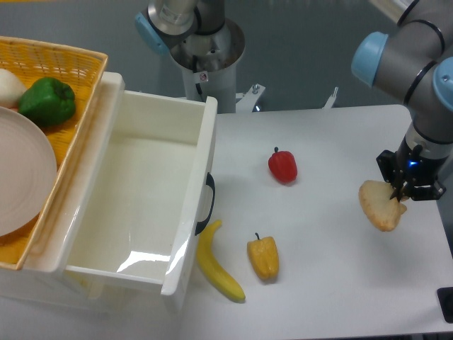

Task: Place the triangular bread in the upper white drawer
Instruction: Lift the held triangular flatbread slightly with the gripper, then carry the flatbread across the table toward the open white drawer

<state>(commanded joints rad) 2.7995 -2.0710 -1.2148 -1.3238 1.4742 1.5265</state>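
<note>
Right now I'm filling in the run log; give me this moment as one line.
tool: shut on triangular bread | bread: held at table's right side | upper white drawer: open, nothing inside

Grey arm [425,42], light-blue joint caps, black pincer [405,190].

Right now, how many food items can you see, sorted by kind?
Peppers: 3, red pepper, yellow pepper, green pepper
Bananas: 1, banana
Bread: 1, triangular bread, held by the gripper
Round white item in the basket: 1, white item
Total: 6
</note>
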